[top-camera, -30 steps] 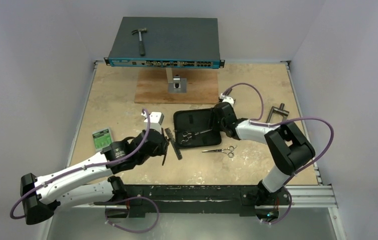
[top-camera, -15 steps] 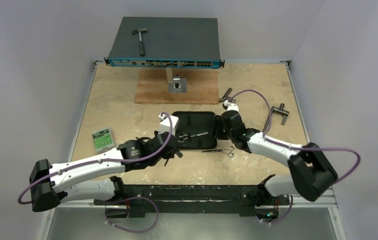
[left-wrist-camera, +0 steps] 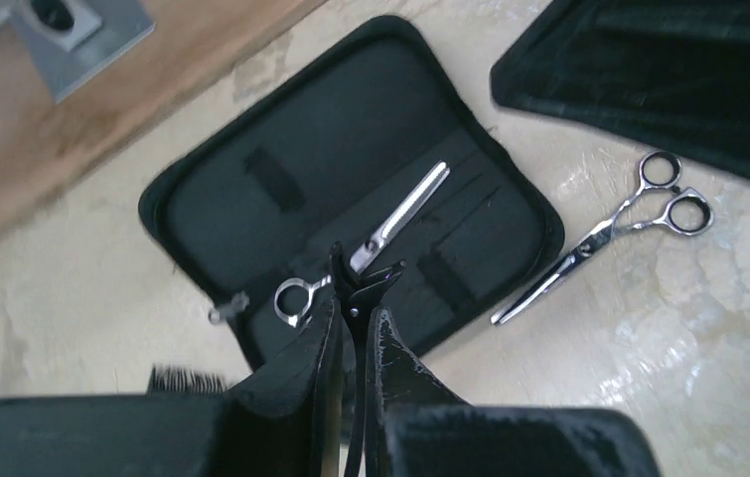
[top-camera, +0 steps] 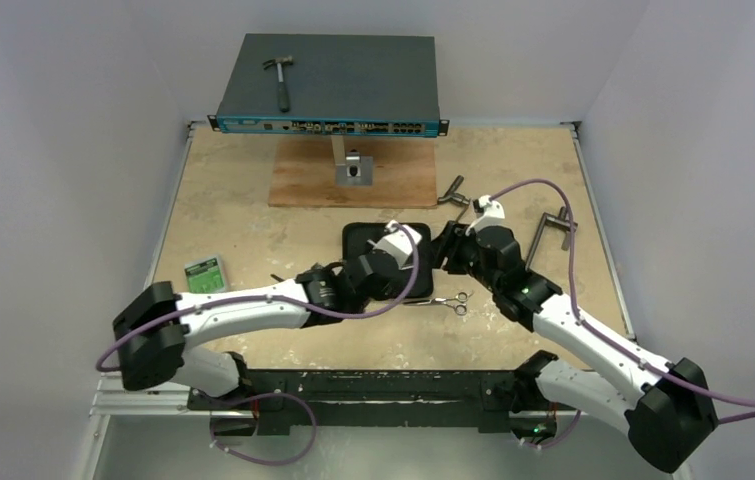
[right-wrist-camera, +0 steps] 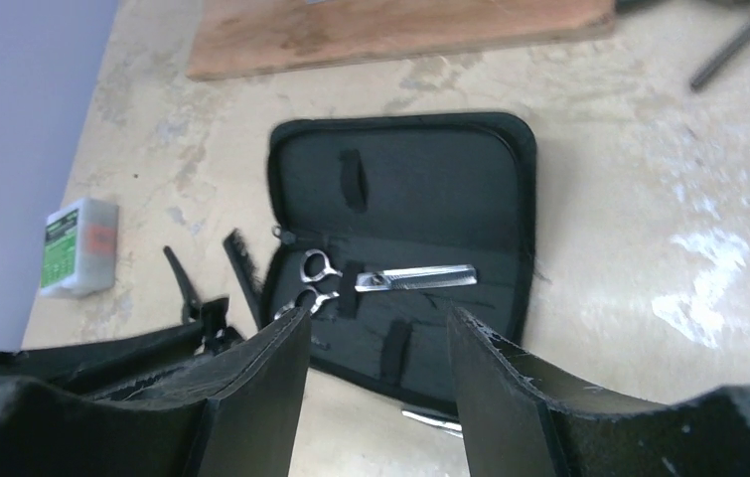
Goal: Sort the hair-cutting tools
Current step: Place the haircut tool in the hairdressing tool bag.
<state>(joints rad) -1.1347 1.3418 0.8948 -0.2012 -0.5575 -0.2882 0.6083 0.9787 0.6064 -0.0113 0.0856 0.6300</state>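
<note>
Your left gripper (left-wrist-camera: 354, 323) pinches thin hair clip (left-wrist-camera: 347, 286) at lower centre, over open case (left-wrist-camera: 212, 209); right gripper (right-wrist-camera: 378, 326) spread, frame bottom.

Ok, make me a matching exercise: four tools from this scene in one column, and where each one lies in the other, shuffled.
Things:
1. thinning scissors
2. plain scissors
3. comb
4. hammer

Places:
A. on top of the network switch
B. on the table, just left of the black case
C. inside the open black case
D. on the table, off the black case's near right corner

Pairs: 1-C, 2-D, 3-B, 4-A.
</note>
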